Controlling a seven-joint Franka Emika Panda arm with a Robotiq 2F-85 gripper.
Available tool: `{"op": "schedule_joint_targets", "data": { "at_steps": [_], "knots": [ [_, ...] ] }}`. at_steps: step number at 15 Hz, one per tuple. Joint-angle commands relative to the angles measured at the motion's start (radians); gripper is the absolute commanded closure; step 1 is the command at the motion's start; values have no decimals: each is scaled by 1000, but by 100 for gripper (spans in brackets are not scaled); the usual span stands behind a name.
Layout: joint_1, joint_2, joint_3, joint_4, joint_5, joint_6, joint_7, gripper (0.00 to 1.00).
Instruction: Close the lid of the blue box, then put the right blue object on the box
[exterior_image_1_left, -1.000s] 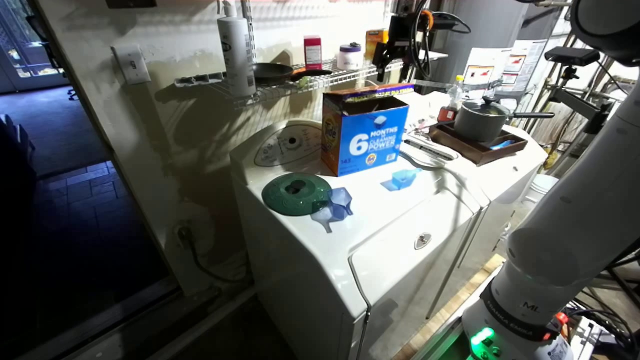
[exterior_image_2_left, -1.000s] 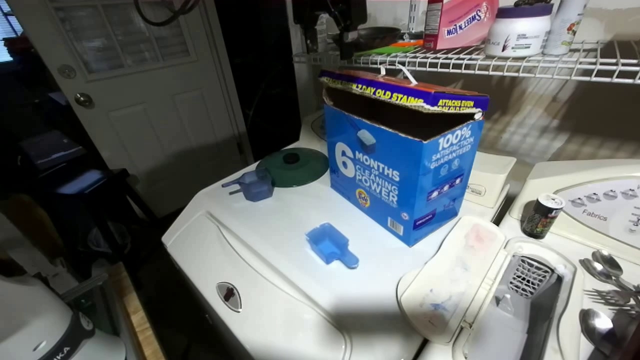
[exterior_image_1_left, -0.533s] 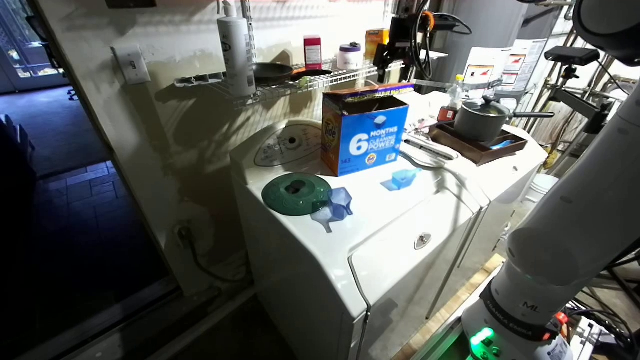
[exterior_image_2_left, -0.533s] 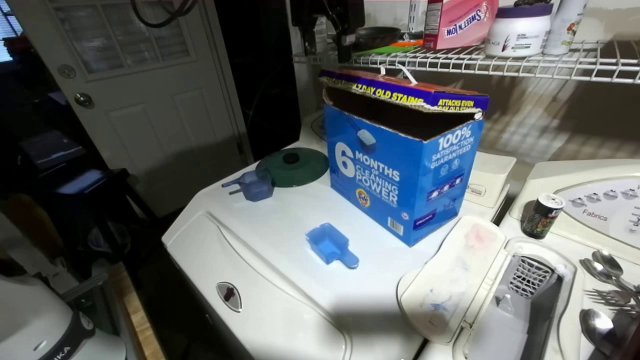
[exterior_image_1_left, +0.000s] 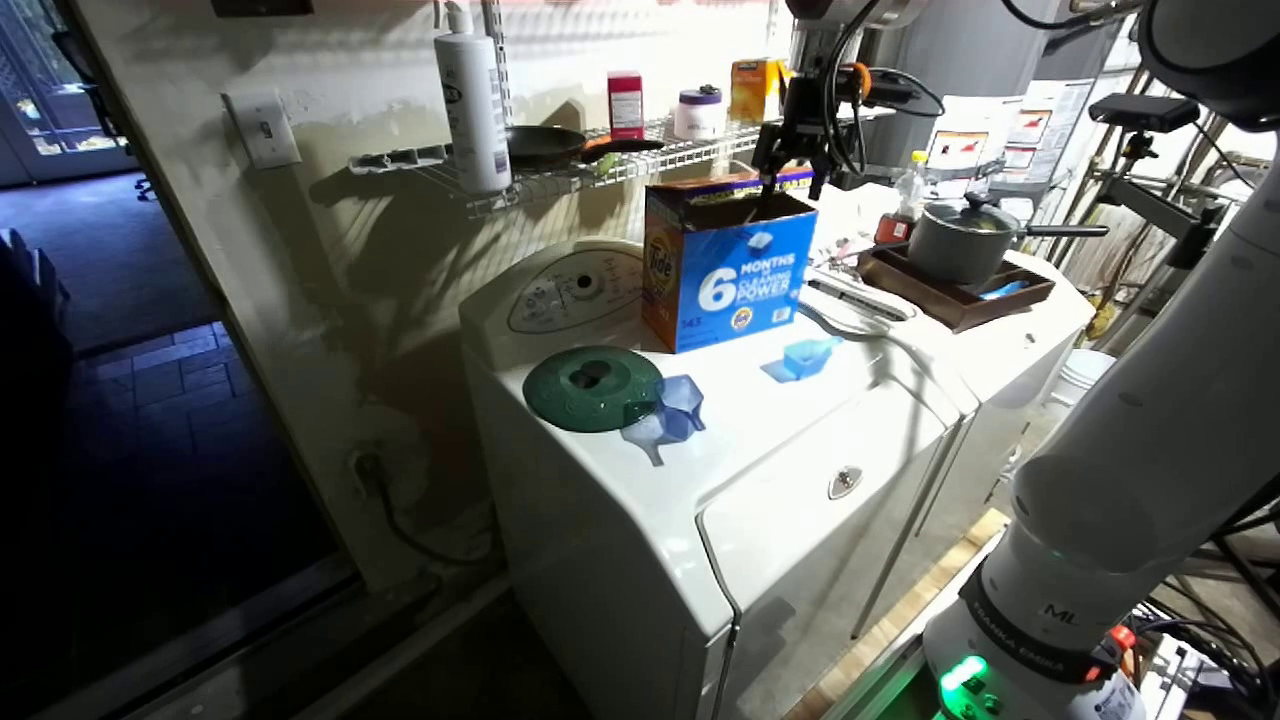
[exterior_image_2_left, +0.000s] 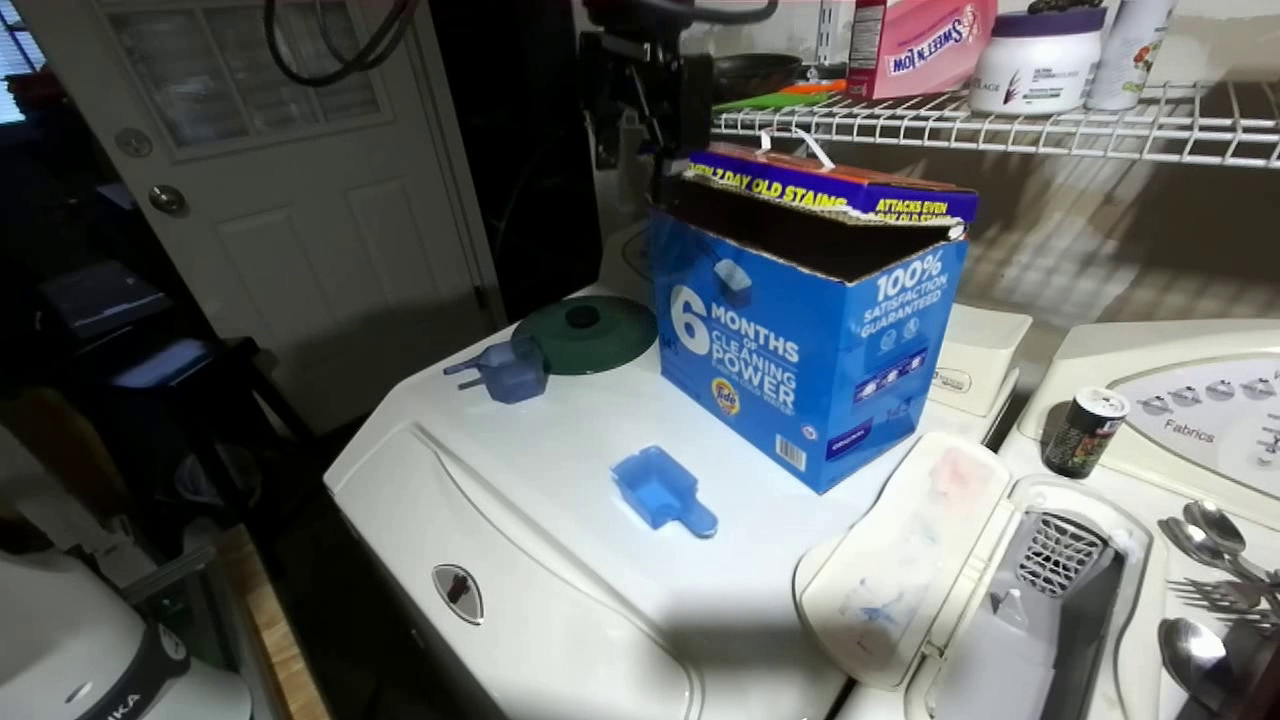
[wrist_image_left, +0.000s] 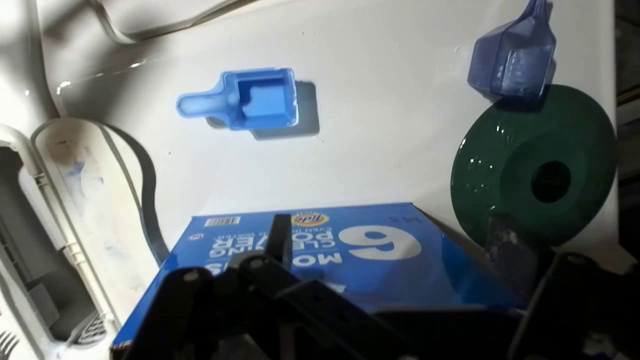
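Wrist view: fingers (wrist_image_left: 281, 240) spread, empty. I've just lowered them toward the box (exterior_image_2_left: 770, 345), contact unclear; far lid (exterior_image_2_left: 840, 187) still up, so closing's probably next.

A green disc (wrist_image_left: 530, 160) lies at right in the wrist view. A gray pot (exterior_image_1_left: 960, 245) sits in a brown tray (exterior_image_1_left: 906, 291), upper right in an exterior view. In an exterior view, a pink box (exterior_image_2_left: 922, 50) stands on a wire shelf (exterior_image_2_left: 1000, 138), upper right.

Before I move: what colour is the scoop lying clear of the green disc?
Light blue. The scoop shows best in the wrist view.
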Motion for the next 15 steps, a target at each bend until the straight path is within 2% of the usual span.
{"op": "schedule_joint_targets", "data": {
  "at_steps": [1,8,15],
  "knots": [
    [-6,-16,-2,-117,24,28,-4,0],
    [3,-26,15,-297,-79,93,-20,0],
    [4,-31,19,-391,-91,159,-17,0]
  ]
}}
